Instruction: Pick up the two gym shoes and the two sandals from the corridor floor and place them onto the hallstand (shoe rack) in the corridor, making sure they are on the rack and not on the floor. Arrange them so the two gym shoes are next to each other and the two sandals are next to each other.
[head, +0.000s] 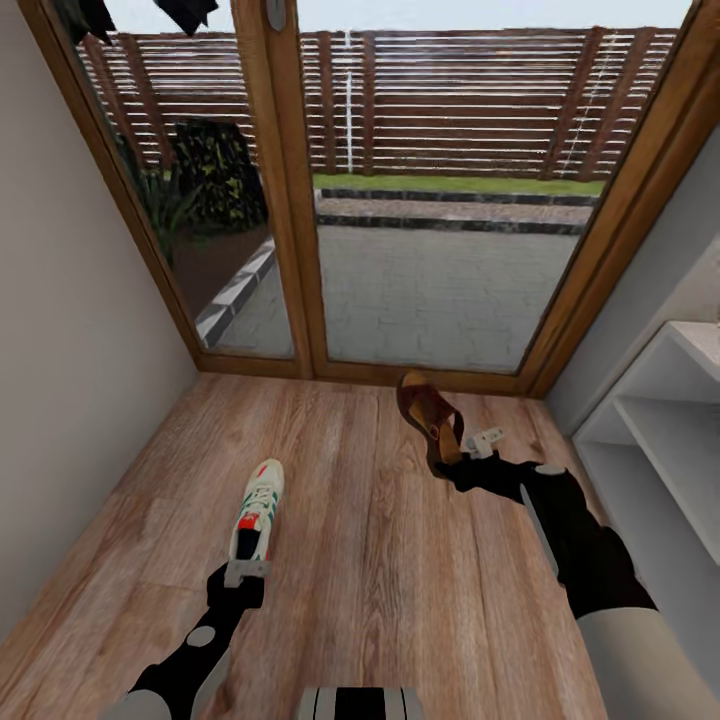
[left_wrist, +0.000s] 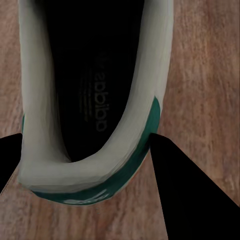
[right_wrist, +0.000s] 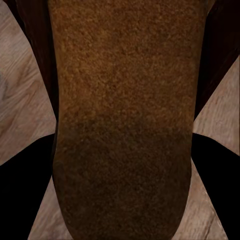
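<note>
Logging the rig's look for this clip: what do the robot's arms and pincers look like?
Both arms are matte black with pale-grey segments nearer the trunk. The left pincer and right pincer have black fingers and small light-grey bracket-like parts on black wrists. In the wrist views the fingers show as plain black wedges. No cables or markings are visible.

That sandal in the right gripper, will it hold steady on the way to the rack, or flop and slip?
The sandal looks fairly stiff: its sole holds its shape though gripped only at the heel end by the right gripper. It juts far beyond the fingers, so it may pivot if swung fast. The suede-like footbed probably resists slipping.
</note>
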